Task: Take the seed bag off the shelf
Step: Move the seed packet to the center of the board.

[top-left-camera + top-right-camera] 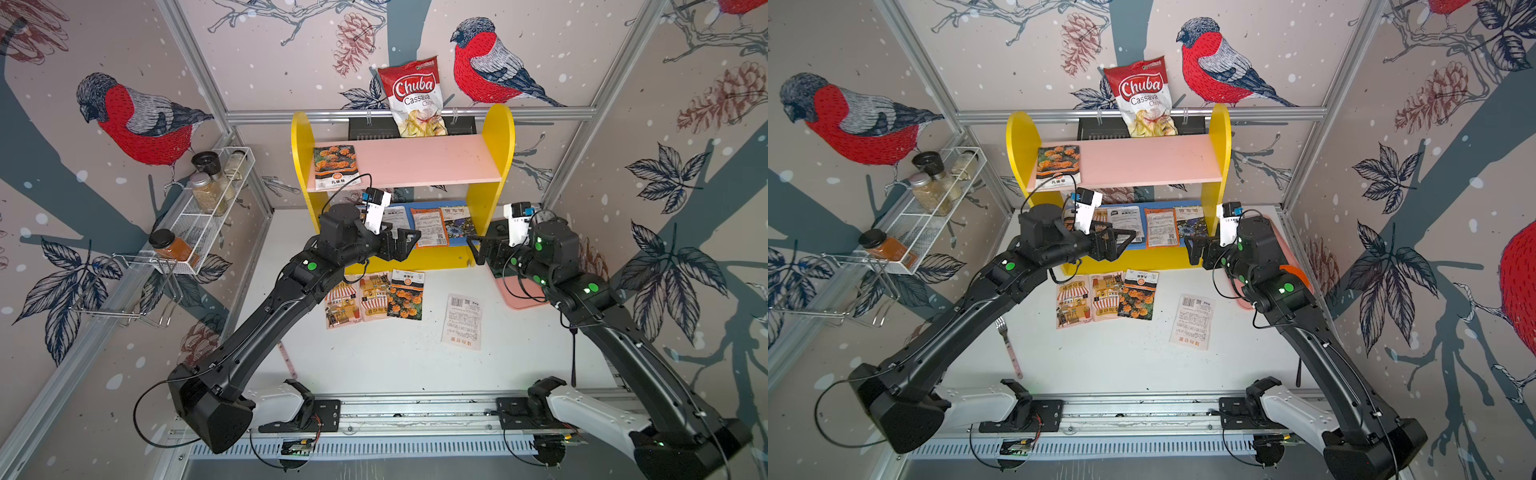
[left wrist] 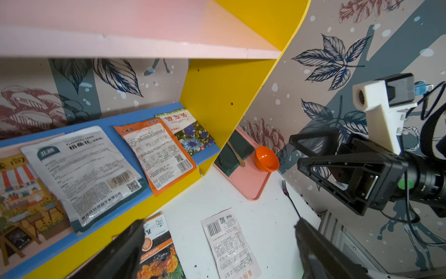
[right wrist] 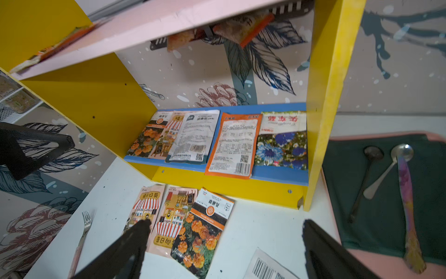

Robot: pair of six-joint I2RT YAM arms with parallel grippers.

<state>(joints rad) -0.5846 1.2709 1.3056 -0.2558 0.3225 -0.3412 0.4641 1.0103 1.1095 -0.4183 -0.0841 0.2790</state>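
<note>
The shelf (image 1: 500,137) has yellow sides, a pink upper board (image 1: 419,160) and a blue lower board (image 3: 277,175). A marigold seed bag (image 1: 336,166) lies on the pink board's left end. Several seed bags lie on the blue board, among them a white one (image 3: 193,135), an orange-bordered one (image 3: 235,145) and a blue-flower one (image 3: 281,142). My left gripper (image 1: 411,245) hangs open and empty in front of the lower tier. My right gripper (image 1: 475,250) is open and empty by the shelf's right panel. Both wrist views show wide-apart jaws over the table.
Three seed bags (image 1: 374,295) and a white one (image 1: 463,320) lie on the table before the shelf. A chips bag (image 1: 415,99) stands behind it. A wire spice rack (image 1: 208,208) is at left, a fork (image 1: 1007,345) below it. A pink tray (image 3: 386,263) holds spoons and an orange bowl (image 2: 265,159).
</note>
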